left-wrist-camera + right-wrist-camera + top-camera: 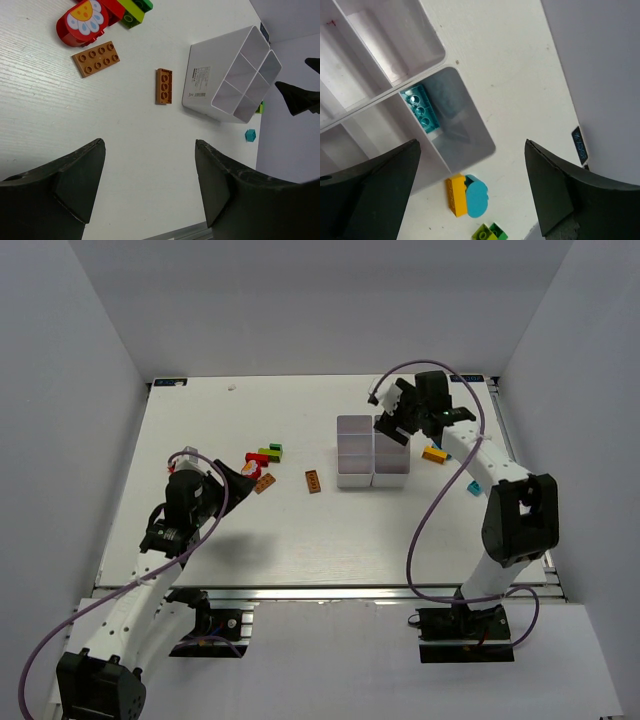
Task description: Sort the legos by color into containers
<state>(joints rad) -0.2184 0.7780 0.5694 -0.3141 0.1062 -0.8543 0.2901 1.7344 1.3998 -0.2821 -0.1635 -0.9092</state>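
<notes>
Barely begun: only one small teal-blue plastic brick (pixel 422 111) inside the white plastic six-cell tray (pixel 385 92). Waiting on the white bench (pixel 100 130): flat brown studded brick (pixel 96 58), others. Left end effector (pixel 150 145), right end effector (pixel 470 147) wide open, holding nothing.

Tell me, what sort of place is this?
Probably a robotics lab test cell: a white table boxed by plain panels, left arm and right arm mounted at its edge, toy bricks beside a sorting tray.

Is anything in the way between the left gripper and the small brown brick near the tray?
No. Only bare table lies between the open left gripper and the small brown brick. The wider brown brick sits off to the side.
</notes>
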